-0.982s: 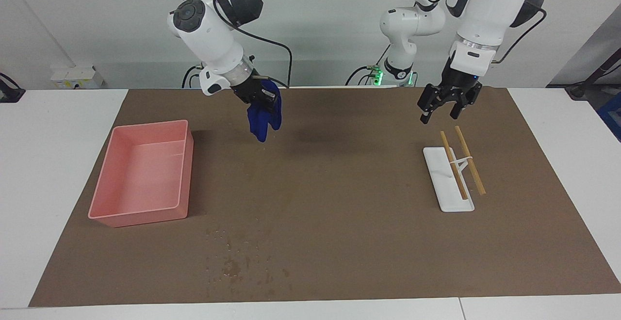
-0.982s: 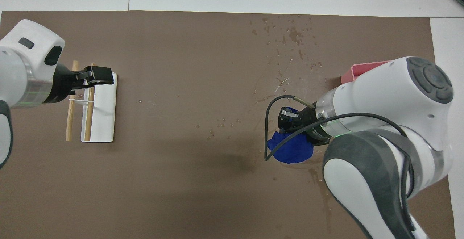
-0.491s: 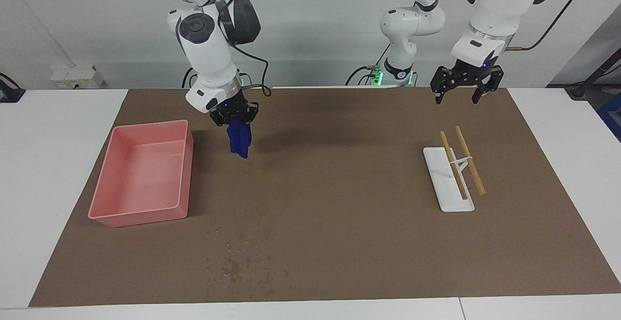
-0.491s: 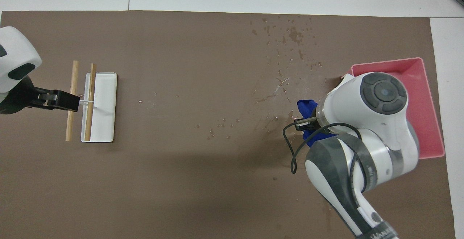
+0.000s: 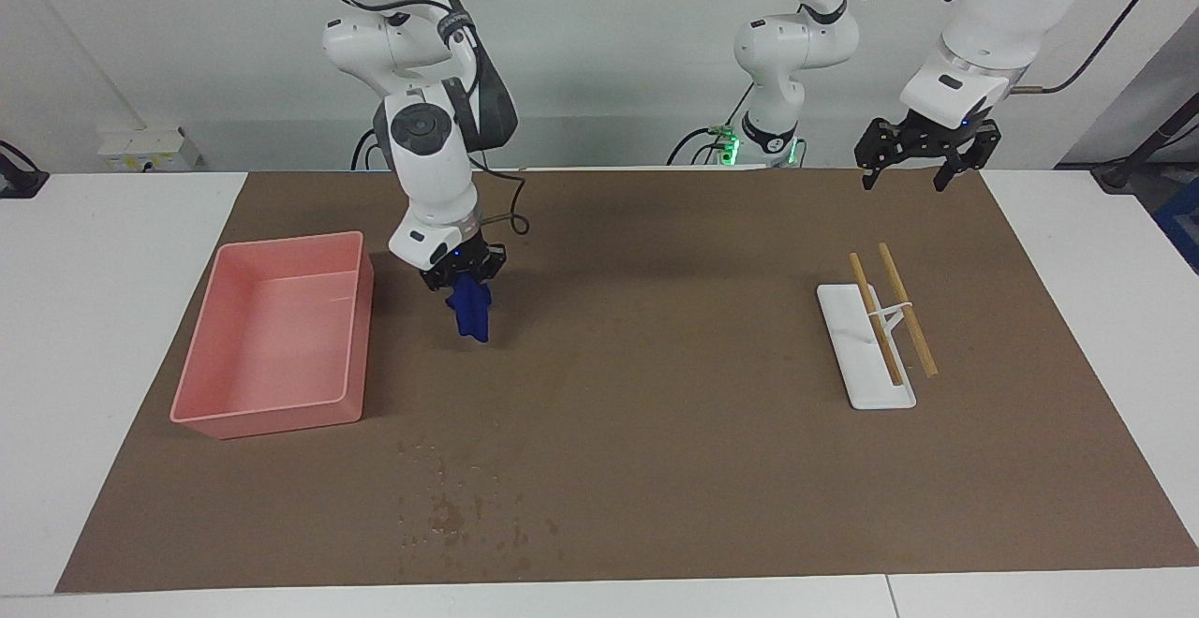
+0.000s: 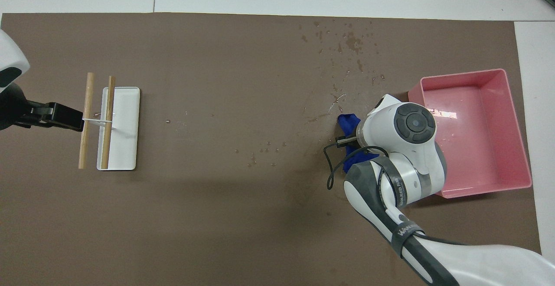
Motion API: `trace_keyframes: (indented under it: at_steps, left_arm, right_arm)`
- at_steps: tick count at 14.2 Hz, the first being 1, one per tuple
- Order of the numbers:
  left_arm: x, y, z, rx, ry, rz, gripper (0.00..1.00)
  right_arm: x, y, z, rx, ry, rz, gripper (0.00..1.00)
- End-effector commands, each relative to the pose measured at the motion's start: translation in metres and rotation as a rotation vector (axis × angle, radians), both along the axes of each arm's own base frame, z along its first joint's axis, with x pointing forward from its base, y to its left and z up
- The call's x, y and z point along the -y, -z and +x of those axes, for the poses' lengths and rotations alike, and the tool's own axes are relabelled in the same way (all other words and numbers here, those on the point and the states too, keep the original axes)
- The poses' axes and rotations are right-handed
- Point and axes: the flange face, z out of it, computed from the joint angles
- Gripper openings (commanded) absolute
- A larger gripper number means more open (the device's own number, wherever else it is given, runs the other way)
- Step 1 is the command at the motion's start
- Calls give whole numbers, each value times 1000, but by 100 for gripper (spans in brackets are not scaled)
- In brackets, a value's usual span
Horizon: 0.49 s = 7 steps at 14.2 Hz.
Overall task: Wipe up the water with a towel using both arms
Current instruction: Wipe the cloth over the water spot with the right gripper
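— Where does your right gripper [image 5: 466,283] stand?

— Clamped on the towel [image 5: 470,314], which hangs as a blue bunch just beside the pink bin [image 5: 272,337], toward the right arm's end of the worktop [image 5: 656,468]. Its lowest fold looks at or just above the brown mat [image 5: 656,365]; I cannot tell whether it touches.

— And the water?

— The droplets [image 5: 450,510] lie farther from the robots than the towel. You should carry it out over them, lower until the cloth presses flat, then drag through the wet patch in overlapping passes.

— Your left gripper [image 5: 923,152]?

— Fingers apart, empty, waiting in the air toward the left arm's end, above the mat's edge by the white tray [image 5: 857,356] with two wooden sticks [image 5: 890,314]. Keep your grip firm so the bunch doesn't slip.
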Motion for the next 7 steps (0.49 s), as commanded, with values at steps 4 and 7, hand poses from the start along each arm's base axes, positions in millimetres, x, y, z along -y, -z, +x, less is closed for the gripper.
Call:
trace_keyframes:
  at_steps: [4,7]
  left_arm:
    - [-2,-3,-1,6,13,10,100]
    - [-3,-2,-1,5,4,11,100]
  right_arm:
    - [-6,44,40,123,-124,-36,0]
    - [-2,66,33,80,-94,-52,0]
